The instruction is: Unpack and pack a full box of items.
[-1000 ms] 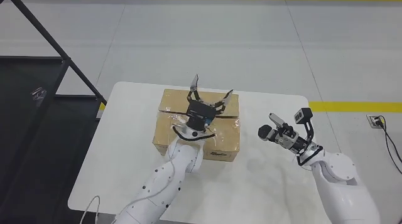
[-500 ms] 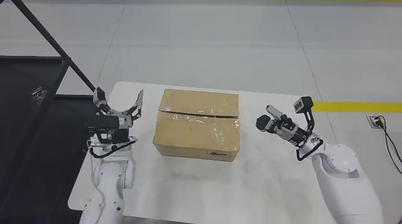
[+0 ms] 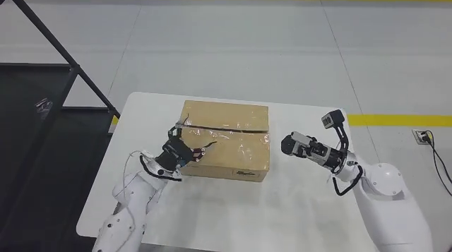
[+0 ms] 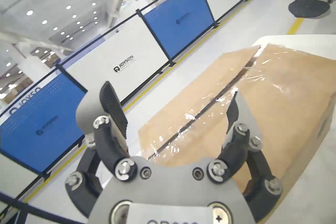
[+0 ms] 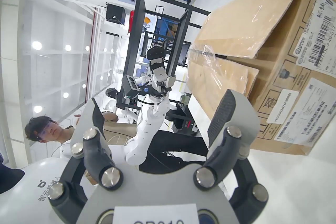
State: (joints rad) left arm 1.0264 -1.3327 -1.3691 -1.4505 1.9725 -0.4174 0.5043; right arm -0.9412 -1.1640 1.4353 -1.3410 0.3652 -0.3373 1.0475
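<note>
A brown cardboard box [image 3: 224, 139] lies on the white table [image 3: 296, 202], flaps down, with wrinkled clear tape along the top seam [image 4: 207, 109]. My left gripper [image 3: 191, 146] is open at the box's left end, its fingers [image 4: 113, 107] spread on either side of the seam line, just above the top. My right gripper [image 3: 286, 144] is open too, a short way off the box's right end and not touching it. That end [image 5: 296, 93] carries several printed labels, and the flap edges there stand slightly raised.
A black metal frame [image 3: 63, 90] stands off the table's left side. Bare table surface lies in front of the box and to both sides of it. A yellow floor line [image 3: 402, 119] runs behind the right arm.
The left arm swung from above the box out to the table's left side, then came back to the box's left end. The right gripper edged left toward the box.
</note>
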